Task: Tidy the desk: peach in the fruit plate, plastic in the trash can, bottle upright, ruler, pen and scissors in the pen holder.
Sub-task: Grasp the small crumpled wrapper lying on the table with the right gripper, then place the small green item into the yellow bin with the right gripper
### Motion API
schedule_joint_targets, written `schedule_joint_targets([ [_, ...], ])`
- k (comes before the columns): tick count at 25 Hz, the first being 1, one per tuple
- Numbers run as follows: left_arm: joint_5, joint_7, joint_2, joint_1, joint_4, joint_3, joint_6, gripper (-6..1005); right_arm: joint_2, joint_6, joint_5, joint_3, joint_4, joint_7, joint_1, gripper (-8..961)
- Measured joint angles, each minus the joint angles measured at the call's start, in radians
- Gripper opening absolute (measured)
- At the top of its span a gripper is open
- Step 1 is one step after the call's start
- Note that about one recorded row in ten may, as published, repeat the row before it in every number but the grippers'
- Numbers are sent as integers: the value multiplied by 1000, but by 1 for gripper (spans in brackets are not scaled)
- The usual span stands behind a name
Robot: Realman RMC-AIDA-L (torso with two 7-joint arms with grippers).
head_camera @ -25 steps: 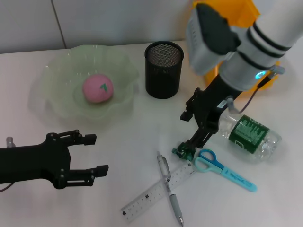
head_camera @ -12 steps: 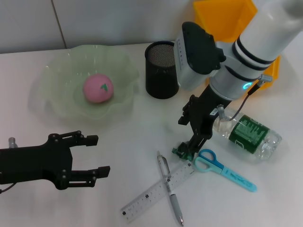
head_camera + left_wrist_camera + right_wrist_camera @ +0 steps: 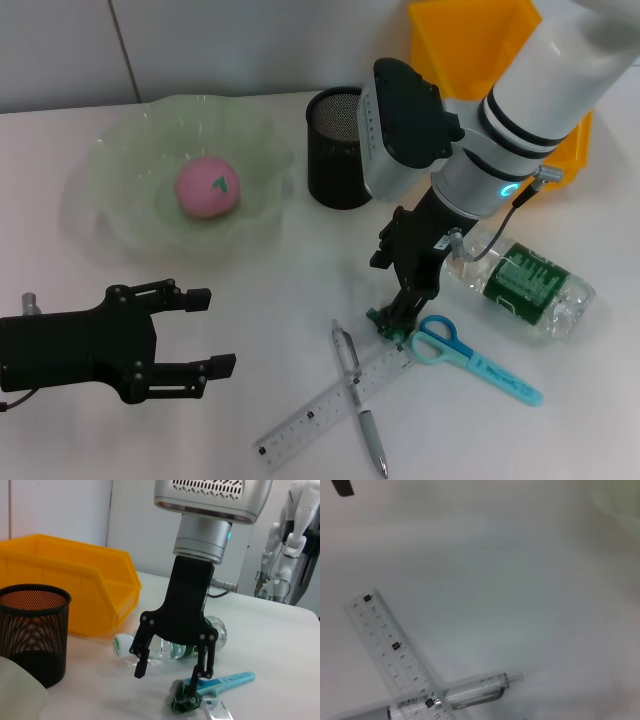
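Note:
The peach (image 3: pixel 208 186) lies in the pale green fruit plate (image 3: pixel 110 215) at the back left. The black mesh pen holder (image 3: pixel 340 148) stands beside it, with the yellow trash can (image 3: pixel 480 40) behind. The bottle (image 3: pixel 525 285) lies on its side. A crumpled green plastic scrap (image 3: pixel 388 322) lies next to the blue scissors (image 3: pixel 470 355). The ruler (image 3: pixel 335 405) lies across the pen (image 3: pixel 358 400). My right gripper (image 3: pixel 388 290) is open, with one fingertip (image 3: pixel 192 692) down at the plastic (image 3: pixel 184 703). My left gripper (image 3: pixel 200 330) is open and empty at the front left.
The white desk (image 3: pixel 280 290) has free room between the plate and the ruler. The right wrist view shows the ruler (image 3: pixel 395 650) over the pen (image 3: pixel 470 695). The bottle (image 3: pixel 170 647) lies just behind my right gripper (image 3: pixel 167 682), in front of the yellow trash can (image 3: pixel 75 580).
My right forearm has swung left over the pen holder side, while its gripper stays low at the green plastic. My left gripper has drifted slightly toward the front.

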Motion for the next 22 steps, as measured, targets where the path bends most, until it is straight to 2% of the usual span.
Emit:
schedule_joint_targets([
  [9, 0, 2, 1, 0, 0, 0, 0, 842, 3, 55, 29, -53, 16, 7, -7, 641],
  [15, 0, 2, 1, -1, 0, 0, 1, 842, 3, 63, 31, -60, 20, 13, -12, 441],
  [22, 0, 2, 1, -2, 0, 0, 3, 842, 0, 53, 32, -60, -15, 12, -30, 295],
])
